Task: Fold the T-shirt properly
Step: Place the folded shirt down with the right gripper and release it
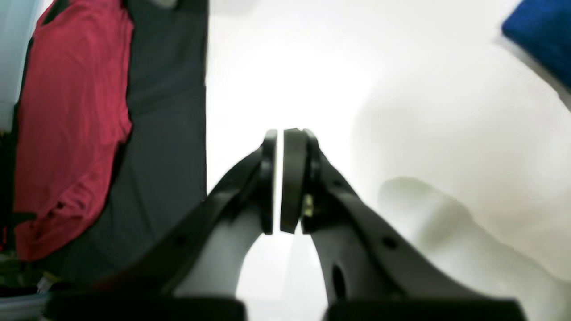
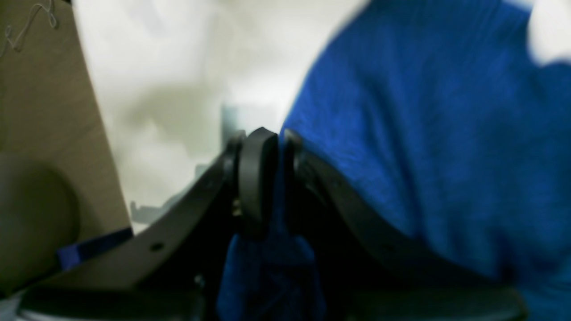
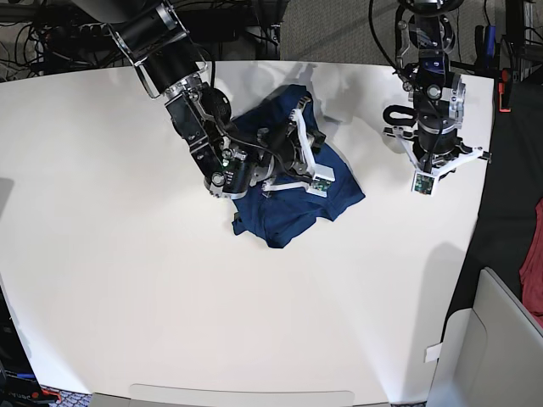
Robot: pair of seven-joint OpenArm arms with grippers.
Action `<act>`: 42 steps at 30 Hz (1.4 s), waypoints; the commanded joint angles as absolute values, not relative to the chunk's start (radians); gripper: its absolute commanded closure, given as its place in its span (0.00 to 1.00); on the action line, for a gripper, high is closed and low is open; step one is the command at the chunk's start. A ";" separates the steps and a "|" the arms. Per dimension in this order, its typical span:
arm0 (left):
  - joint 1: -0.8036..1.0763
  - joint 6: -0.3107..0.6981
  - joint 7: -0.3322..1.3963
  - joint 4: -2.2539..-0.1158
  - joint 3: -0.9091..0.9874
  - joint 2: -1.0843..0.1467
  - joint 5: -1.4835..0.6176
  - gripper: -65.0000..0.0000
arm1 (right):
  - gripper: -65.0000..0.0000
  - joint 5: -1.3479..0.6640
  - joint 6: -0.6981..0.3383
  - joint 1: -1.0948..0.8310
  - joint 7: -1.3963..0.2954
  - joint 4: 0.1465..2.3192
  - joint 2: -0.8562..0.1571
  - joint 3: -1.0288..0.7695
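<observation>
The dark blue T-shirt (image 3: 339, 197) hangs crumpled from my right gripper over the white table (image 3: 127, 254), right of centre towards the back. My right gripper (image 3: 297, 157) is raised over the table. In the right wrist view it (image 2: 279, 133) is shut on a fold of the blue T-shirt (image 2: 424, 133), with fabric bunched between the fingers. My left gripper (image 3: 433, 144) hangs over bare table to the right of the shirt. In the left wrist view it (image 1: 280, 133) is shut with nothing in it, and a corner of the T-shirt (image 1: 544, 31) shows at the top right.
A red cloth (image 1: 71, 111) lies off the table's right edge on dark floor and also shows in the base view (image 3: 534, 254). A grey box (image 3: 501, 339) stands at the front right corner. A brown surface shows beyond the table's edge in the right wrist view.
</observation>
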State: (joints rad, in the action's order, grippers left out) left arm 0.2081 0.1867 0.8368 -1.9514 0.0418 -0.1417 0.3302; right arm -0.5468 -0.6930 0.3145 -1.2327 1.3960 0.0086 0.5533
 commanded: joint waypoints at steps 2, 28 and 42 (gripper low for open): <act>0.200 0.182 0.817 -1.972 0.036 -0.134 0.337 0.99 | 0.90 -0.564 -0.698 0.352 -1.178 1.353 0.013 0.550; 0.231 0.182 0.812 -2.032 0.035 -0.117 0.337 0.99 | 0.90 -0.547 -0.698 0.432 -0.757 1.070 -0.223 0.446; 0.260 0.182 0.806 -2.052 0.035 -0.117 0.335 0.99 | 0.90 -0.305 -0.698 0.432 -0.760 1.073 -0.226 0.196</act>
State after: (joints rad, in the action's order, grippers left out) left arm 0.2657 0.1902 0.8261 -2.0300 0.0330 -0.1116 0.3298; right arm -0.3569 -0.7147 0.4187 -0.7101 1.0714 -0.2127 0.2001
